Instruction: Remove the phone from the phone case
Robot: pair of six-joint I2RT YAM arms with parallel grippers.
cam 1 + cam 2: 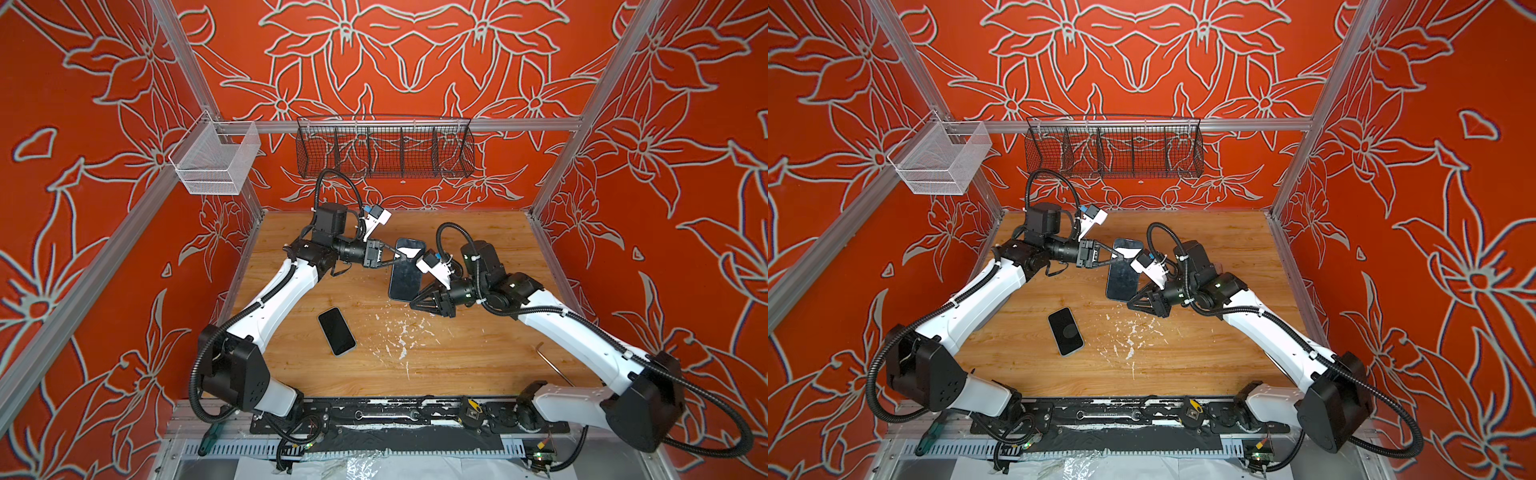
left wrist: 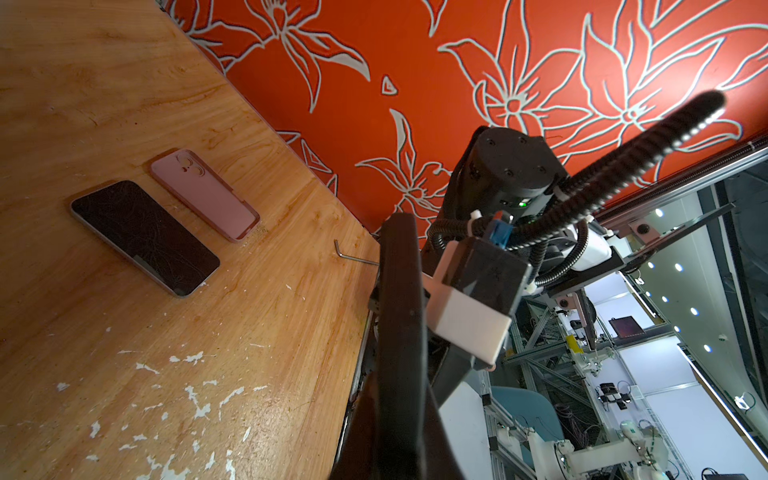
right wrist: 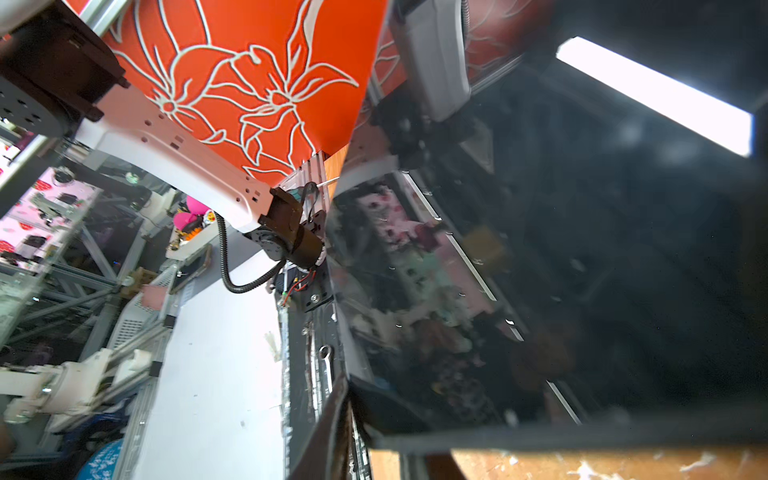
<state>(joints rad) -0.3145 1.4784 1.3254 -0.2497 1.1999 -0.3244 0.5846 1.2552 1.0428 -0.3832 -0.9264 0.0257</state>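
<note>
A dark glossy phone [image 1: 405,278] [image 1: 1122,278] hangs above the table, screen up, between both grippers. A thin dark rim runs round it; I cannot tell a phone case from the phone's body. My left gripper [image 1: 402,257] is shut on the phone's far left edge, and the left wrist view shows the slab edge-on [image 2: 399,311]. My right gripper [image 1: 415,302] is closed on the phone's near corner. In the right wrist view the screen [image 3: 582,270] fills the frame, with one finger [image 3: 328,436] beside that corner. An empty pink case [image 2: 205,195] lies on the table.
A second dark phone [image 1: 336,331] lies flat at the front left. Another dark phone [image 2: 145,237] lies beside the pink case, both hidden in the top views. An Allen key [image 1: 555,363] lies front right. A wire basket [image 1: 384,149] and a white mesh bin [image 1: 216,160] hang on the walls.
</note>
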